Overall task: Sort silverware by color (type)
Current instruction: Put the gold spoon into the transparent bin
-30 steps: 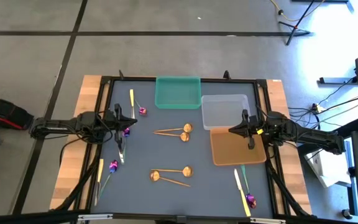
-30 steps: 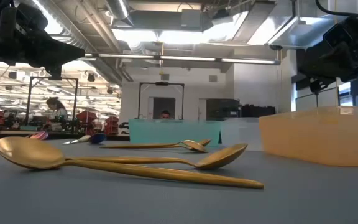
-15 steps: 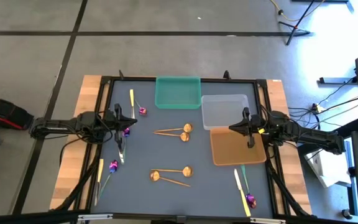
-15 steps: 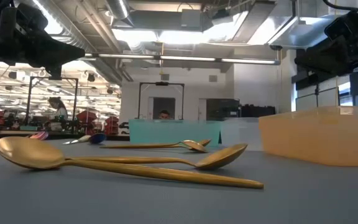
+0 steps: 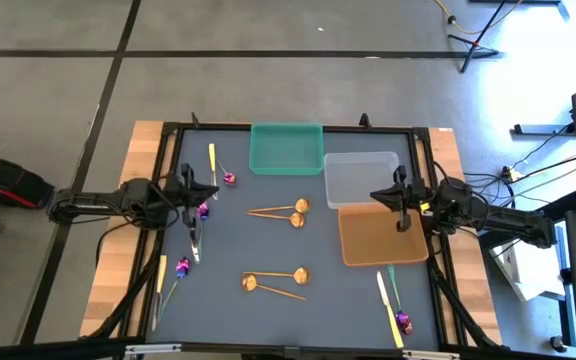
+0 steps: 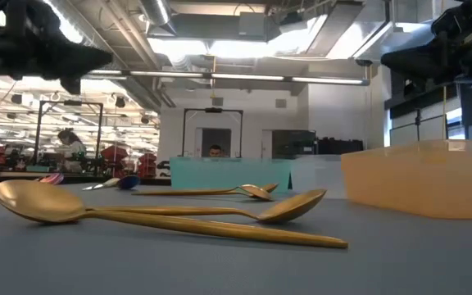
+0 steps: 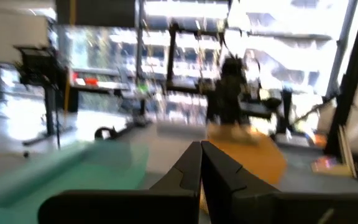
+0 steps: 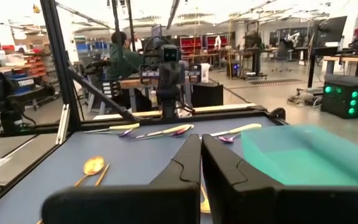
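We judge the sort has barely begun: every utensil we can see lies on the dark grey table mat (image 5: 268, 250), and the green tray (image 5: 286, 148), the clear tray (image 5: 360, 178) and the orange tray (image 5: 380, 238) look empty from above. Our left gripper (image 5: 190, 183) hangs above the mat with its fingers (image 7: 211, 167) pressed together on nothing; just beside those fingertips lie a purple-headed spoon with a thin greenish handle (image 5: 201, 216) and, a little past them, a pale yellow knife (image 5: 211, 158) with another purple-headed spoon (image 5: 228, 178). Our right gripper (image 5: 399, 194) hovers over the seam between the clear and orange trays, its fingers (image 8: 224, 163) also closed and empty; ahead of them, well apart, lie two pairs of shiny gold spoons, one pair (image 5: 280, 211) near the middle of the mat and one pair (image 5: 273, 282) lower down. More knives and purple spoons lie at the near left (image 5: 165, 280) and near right (image 5: 393, 303) corners. The next move, as we read it, calls for one gripper to part its fingers, drop to the nearest utensil and pinch its slim handle flat off the mat, which will be fiddly. The mat sits in a black frame on a wooden table, and beyond it the room holds workbenches, stands and a seated person (image 8: 124, 57).
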Controlling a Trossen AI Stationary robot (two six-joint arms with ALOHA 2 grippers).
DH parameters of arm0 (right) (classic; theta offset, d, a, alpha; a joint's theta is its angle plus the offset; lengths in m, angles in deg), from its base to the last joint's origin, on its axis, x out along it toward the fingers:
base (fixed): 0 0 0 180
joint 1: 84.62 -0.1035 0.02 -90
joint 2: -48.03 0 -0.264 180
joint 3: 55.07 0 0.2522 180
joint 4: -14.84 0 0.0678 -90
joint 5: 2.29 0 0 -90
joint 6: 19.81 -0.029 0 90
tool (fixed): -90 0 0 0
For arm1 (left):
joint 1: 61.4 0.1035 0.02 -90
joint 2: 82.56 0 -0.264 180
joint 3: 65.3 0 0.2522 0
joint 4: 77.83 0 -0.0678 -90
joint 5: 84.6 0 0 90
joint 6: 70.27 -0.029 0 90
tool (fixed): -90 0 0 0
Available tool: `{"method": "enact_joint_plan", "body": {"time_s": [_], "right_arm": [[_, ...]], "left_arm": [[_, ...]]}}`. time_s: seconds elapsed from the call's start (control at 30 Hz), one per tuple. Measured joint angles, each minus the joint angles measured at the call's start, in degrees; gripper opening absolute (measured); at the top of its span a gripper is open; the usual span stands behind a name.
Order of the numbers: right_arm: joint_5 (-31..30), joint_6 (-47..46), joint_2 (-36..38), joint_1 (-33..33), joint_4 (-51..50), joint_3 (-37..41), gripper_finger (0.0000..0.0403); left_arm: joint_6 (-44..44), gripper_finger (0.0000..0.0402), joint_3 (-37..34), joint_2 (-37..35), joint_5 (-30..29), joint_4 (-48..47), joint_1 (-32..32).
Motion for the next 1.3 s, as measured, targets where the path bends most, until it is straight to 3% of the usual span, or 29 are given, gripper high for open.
{"method": "enact_joint_plan", "body": {"time_s": [0.2, 0.43, 0.8, 1.07, 1.3], "right_arm": [[-0.5, -0.6, -9.0, 0.0, 7.8, 0.0, 0.0007], [-3.2, 0.5, -26.0, 0.0, 14.8, -5.2, 0.0007], [-2.4, 4.2, -49.6, 0.0, 14.3, -19.2, 0.0007], [-1.2, 4.1, -61.3, 0.0, 16.2, -25.4, 0.0007], [-1.1, -0.9, -71.3, -0.1, 15.9, -33.3, 0.0007]], "left_arm": [[-2.8, 0.0004, 0.0, 0.0, -0.8, 9.6, 0.0], [-6.4, 0.0004, 0.0, 3.1, 0.5, 14.8, 0.0], [-6.5, 0.0004, 0.0, 16.9, 1.8, 24.7, 0.1], [-5.6, 0.0004, 0.0, 27.1, 6.8, 34.6, 0.0], [-4.6, 0.0004, 0.0, 31.2, 7.7, 35.3, 0.0]]}}
